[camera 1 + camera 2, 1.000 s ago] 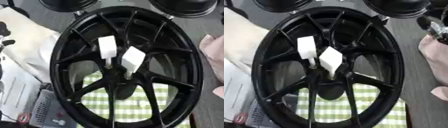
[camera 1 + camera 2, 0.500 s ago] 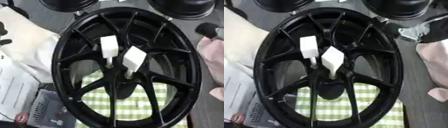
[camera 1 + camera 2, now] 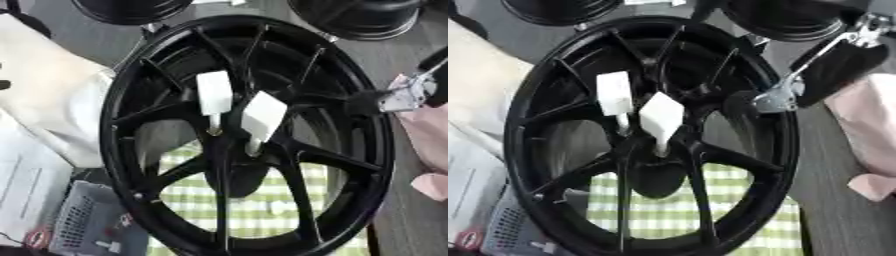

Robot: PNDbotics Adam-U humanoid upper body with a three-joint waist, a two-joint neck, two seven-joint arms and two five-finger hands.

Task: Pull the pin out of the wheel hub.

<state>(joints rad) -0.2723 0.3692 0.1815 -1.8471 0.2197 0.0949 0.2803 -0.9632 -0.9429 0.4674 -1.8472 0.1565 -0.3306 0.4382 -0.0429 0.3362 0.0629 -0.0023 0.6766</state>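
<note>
My right hand [image 3: 750, 102] hangs over the wheel's right side; can't tell how its fingers sit. Both pins [image 3: 661, 117] stand left of them, 2 white tabs up, easy to grab I guess.

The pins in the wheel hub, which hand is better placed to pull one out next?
Right. The right hand is over the wheel, off to the right of the two white pins at the hub. The left hand barely shows, at the left edge of the left eye view.
</note>
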